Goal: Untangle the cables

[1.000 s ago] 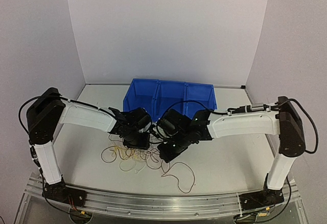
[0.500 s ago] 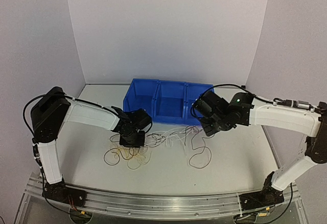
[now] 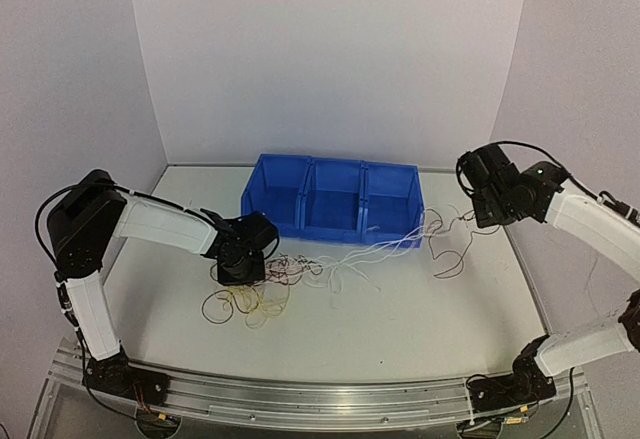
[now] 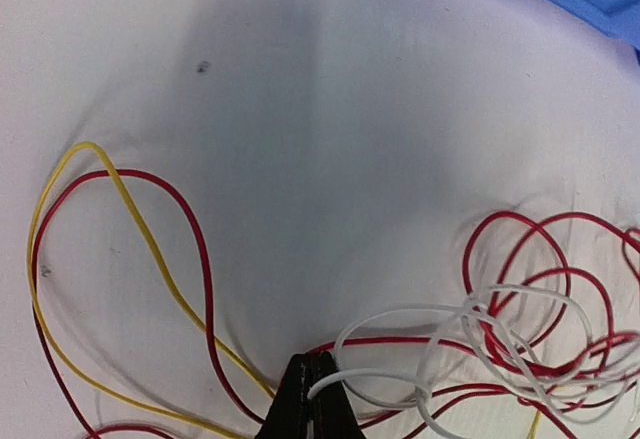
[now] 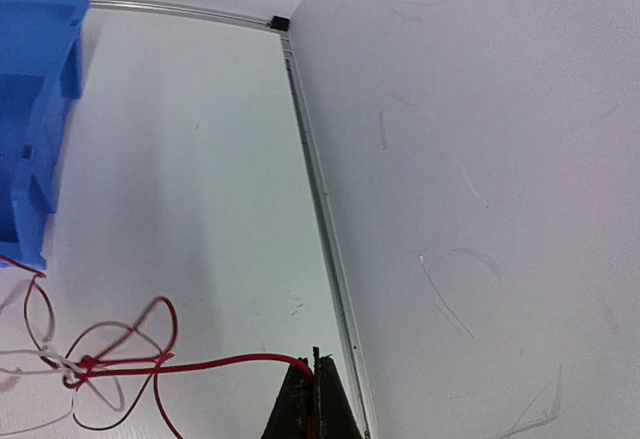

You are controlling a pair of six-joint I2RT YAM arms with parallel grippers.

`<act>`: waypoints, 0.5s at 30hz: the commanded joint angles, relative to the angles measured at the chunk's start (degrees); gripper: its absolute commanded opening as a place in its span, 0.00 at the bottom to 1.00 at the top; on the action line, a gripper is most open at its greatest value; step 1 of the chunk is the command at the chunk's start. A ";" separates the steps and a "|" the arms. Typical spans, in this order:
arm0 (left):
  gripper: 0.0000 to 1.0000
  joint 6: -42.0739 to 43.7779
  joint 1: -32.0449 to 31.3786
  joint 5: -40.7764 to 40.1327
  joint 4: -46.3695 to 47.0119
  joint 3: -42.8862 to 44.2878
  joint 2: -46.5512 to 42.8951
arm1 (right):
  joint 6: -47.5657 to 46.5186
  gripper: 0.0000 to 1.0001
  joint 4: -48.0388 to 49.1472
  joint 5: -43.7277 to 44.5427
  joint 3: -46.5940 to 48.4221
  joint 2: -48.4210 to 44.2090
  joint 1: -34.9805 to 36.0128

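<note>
The cables lie as a tangle of yellow and dark red loops [image 3: 255, 299] on the white table, with white strands [image 3: 372, 251] stretched rightward to a red loop [image 3: 450, 256]. My left gripper [image 3: 240, 265] presses down at the tangle's left end. In the left wrist view it [image 4: 312, 399] is shut on a white cable [image 4: 400, 314], between a yellow loop [image 4: 150, 249] and red loops [image 4: 520, 269]. My right gripper [image 3: 487, 215] is raised at the far right. In the right wrist view it [image 5: 318, 389] is shut on a taut red cable [image 5: 220, 362].
A blue three-compartment bin [image 3: 335, 199] stands at the back middle, just behind the stretched white strands. The right wall [image 5: 480, 159] and the table's metal edge strip [image 5: 325, 229] are close beside the right gripper.
My right arm has swung from the middle to the far right, dragging red and white cables out of the tangle. My left gripper has closed on a white cable and stayed at the tangle.
</note>
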 commanded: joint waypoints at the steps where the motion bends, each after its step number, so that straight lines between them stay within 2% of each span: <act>1: 0.00 -1.78 3.01 -1.68 -7.68 -5.02 0.83 | -4.30 0.00 -1.75 -1.93 -0.70 -3.20 -5.67; 10: 0.00 -3.29 7.59 -5.18 -11.81 -7.96 -1.73 | -4.63 0.00 -1.65 -4.50 0.32 -5.57 -17.81; 15: 0.00 -3.69 11.09 -6.05 -11.85 -11.34 -4.02 | -6.89 0.00 -1.67 -6.13 3.01 -6.56 -21.89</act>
